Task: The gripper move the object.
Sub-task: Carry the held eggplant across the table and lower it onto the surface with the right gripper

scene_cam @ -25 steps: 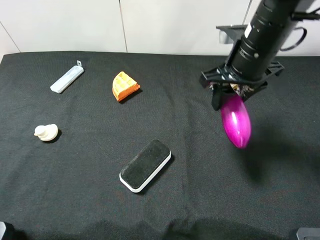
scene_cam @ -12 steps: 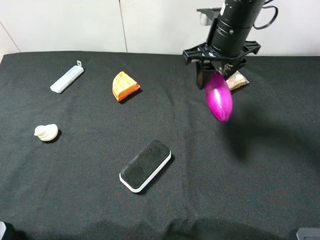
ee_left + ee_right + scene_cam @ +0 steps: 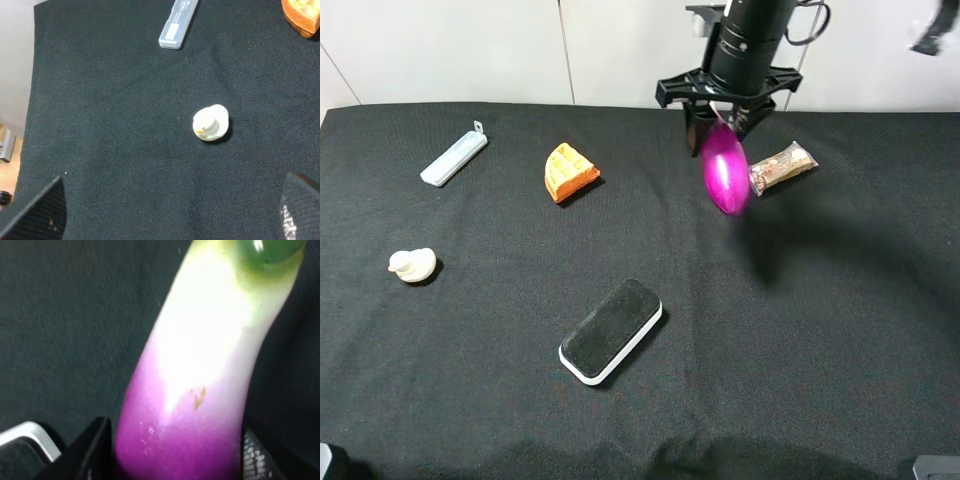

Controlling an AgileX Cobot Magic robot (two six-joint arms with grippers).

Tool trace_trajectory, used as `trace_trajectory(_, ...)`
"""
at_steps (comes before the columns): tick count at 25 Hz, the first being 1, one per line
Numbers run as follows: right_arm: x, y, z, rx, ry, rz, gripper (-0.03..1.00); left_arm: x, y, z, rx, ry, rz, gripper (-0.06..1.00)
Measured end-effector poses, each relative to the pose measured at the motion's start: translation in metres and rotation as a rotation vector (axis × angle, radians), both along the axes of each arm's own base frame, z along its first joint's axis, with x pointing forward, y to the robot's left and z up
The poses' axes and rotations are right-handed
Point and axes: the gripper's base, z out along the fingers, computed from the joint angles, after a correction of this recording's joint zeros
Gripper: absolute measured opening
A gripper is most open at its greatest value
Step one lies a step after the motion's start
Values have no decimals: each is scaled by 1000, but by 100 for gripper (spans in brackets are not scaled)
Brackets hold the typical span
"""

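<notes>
My right gripper (image 3: 719,118) is shut on the magenta toy eggplant (image 3: 724,178) and holds it hanging in the air over the back middle of the black table. The right wrist view shows the eggplant (image 3: 200,375) close up, whitish toward its green stem, clamped between the two dark fingers (image 3: 90,452). My left gripper is open and empty: only its two dark fingertips (image 3: 45,210) show at the edges of the left wrist view, over bare black cloth near a small white duck (image 3: 211,123).
On the black cloth lie an orange wedge (image 3: 568,171), a black-and-white eraser (image 3: 611,330), a pale blue case (image 3: 453,158), the white duck (image 3: 413,265) and a wrapped snack (image 3: 781,167) just right of the eggplant. A white wall runs along the back.
My right gripper has carried the eggplant back and to the left, from the right middle of the table toward the back middle. The wrapped snack has come into view.
</notes>
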Motion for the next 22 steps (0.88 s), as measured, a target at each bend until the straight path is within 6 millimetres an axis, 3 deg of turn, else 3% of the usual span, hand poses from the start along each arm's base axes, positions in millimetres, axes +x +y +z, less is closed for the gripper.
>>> trace_trajectory(12, 36, 48, -13, 73, -73, 40, 38, 0, 0, 0, 0, 0, 0, 91)
trace_trajectory(22, 45, 69, -39, 135, -62, 10, 38, 0, 0, 0, 0, 0, 0, 91)
